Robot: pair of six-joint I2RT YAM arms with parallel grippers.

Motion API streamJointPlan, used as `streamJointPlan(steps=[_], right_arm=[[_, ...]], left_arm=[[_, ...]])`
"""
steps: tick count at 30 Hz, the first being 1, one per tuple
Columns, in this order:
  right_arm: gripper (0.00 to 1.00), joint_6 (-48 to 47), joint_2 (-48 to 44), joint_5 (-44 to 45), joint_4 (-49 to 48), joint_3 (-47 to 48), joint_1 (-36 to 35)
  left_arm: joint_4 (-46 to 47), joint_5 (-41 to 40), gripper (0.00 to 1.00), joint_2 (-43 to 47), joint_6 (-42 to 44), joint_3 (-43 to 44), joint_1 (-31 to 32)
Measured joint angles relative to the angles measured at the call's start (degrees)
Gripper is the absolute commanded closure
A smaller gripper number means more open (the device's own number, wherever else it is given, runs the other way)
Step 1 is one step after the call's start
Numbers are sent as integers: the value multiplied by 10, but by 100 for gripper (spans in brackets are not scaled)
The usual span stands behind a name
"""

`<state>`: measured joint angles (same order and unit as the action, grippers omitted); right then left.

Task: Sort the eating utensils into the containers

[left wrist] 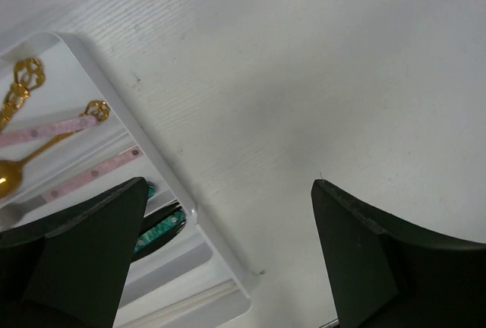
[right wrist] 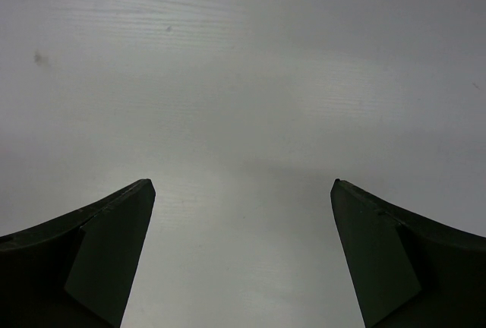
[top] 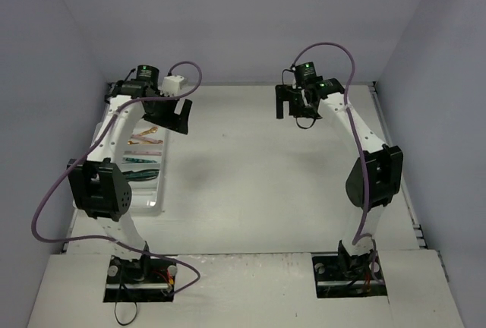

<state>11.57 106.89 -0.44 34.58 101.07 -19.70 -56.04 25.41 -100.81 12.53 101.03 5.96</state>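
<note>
White desk [top: 258,184] walled by pale lavender panels [top: 243,17].
Divided tray [top: 148,199] at left edge; left fingers [left wrist: 76,252] and right fingers [right wrist: 99,252] wide, empty.

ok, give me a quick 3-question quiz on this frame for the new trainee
1. True or false: the right gripper is shut on a fork.
2. In the top view, where on the table does the white tray lie? A) on the left arm's side B) on the right arm's side C) in the middle
3. Fill in: in the left wrist view, the handles lying beside the gold spoons in the tray are ___.

Key: 1 false, its jaws stand open over bare table; 2 A; 3 pink.
</note>
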Motion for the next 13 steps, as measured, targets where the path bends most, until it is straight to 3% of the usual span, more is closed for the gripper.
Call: streamJointPlan(steps=[6, 13], right_arm=[[0, 4, 34, -9, -18, 4, 71], [0, 4, 40, -21, -29, 4, 57]], left_arm=[[69, -126, 14, -40, -133, -28, 73], [111, -184, 14, -59, -174, -34, 110]])
